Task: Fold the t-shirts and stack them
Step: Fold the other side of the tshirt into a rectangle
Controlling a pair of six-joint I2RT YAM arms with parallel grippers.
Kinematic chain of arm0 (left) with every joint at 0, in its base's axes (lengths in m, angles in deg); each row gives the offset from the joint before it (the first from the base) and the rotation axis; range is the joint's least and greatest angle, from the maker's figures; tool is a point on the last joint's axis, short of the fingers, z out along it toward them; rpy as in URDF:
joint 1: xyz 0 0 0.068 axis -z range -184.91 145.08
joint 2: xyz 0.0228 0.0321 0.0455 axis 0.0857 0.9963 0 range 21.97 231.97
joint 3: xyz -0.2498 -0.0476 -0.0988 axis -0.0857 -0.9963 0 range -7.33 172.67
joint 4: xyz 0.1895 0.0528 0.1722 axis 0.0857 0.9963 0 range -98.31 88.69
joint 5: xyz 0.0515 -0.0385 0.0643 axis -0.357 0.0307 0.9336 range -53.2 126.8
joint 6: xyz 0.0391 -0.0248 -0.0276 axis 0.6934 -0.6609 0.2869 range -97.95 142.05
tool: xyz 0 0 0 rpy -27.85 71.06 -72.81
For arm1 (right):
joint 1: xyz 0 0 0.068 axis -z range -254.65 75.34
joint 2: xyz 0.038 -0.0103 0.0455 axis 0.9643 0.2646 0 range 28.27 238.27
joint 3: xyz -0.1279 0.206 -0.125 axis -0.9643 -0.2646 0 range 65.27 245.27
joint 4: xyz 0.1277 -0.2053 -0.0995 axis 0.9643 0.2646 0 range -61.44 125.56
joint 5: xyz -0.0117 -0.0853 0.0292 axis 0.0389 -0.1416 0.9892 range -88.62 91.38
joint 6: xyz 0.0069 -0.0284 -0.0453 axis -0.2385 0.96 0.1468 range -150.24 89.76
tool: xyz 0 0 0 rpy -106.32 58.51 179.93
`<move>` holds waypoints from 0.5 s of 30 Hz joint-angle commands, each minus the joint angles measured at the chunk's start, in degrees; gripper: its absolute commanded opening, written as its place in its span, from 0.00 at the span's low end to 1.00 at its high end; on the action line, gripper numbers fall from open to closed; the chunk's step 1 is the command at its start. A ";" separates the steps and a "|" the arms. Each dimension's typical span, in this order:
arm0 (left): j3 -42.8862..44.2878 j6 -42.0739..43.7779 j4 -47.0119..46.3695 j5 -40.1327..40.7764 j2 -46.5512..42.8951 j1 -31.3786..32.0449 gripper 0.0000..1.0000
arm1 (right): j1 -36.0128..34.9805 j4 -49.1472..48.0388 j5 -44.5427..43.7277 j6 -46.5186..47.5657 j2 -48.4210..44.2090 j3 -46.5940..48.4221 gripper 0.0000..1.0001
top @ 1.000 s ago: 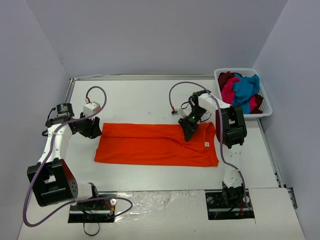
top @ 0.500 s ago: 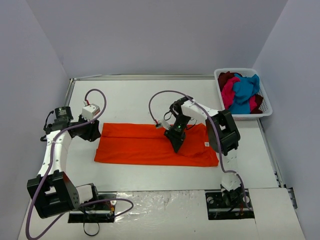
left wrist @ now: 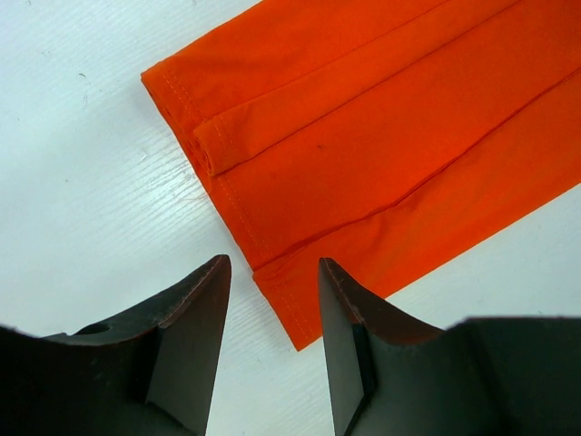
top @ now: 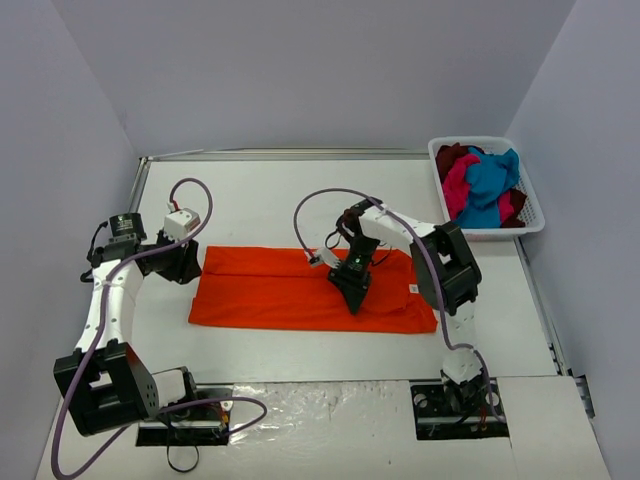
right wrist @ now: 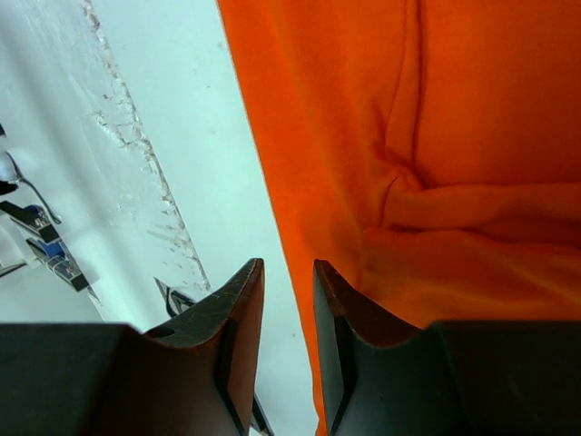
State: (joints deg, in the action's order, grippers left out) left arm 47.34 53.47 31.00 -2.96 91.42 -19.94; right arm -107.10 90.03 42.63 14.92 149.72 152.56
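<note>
I see the orange tee (top: 300,290) flat mid-table, folded into a long band running 9-3 o'clock, w/ creases nr its middle. Small white tag (top: 411,289) nr the 3 end. Teal tee (top: 490,180), magenta tee (top: 458,182) & dk red tee (top: 450,156) lie crumpled together in the basket (top: 532,205) at 2 o'clock.

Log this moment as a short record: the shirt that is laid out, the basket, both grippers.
laid out: orange t-shirt, folded into a long band, lying flat, white tag near its right end
basket: white plastic basket, far right corner, heaped with a teal-blue shirt, a magenta-pink shirt and a dark red shirt
left gripper: open, at the shirt's left end, holding nothing
right gripper: slightly open over the shirt, right of its middle, holding nothing
</note>
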 commanded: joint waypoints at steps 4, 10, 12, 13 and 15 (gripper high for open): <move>7.97 1.28 3.23 -3.11 2.96 -0.18 0.50 | 0.98 6.20 -2.14 1.06 -10.79 2.62 0.28; 14.48 2.24 3.93 -6.46 13.50 -0.18 0.56 | 7.91 -1.93 -4.34 -4.28 -11.23 2.72 0.22; 16.59 4.00 6.11 -8.65 18.95 -0.18 0.57 | 11.43 -3.55 -5.13 -7.37 -10.80 2.71 0.15; 19.30 5.65 7.17 -10.75 20.71 -0.18 0.57 | 12.57 -3.90 -5.04 -7.64 -10.36 2.80 0.12; 22.39 8.47 12.18 -12.96 27.03 -0.18 0.57 | 15.39 -4.08 -5.39 -7.64 -10.09 2.63 0.10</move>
State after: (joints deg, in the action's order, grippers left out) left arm 65.42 56.82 36.11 -10.07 113.78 -19.94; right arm -94.51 85.90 38.90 9.72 139.27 154.85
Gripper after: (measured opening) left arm 0.571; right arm 0.106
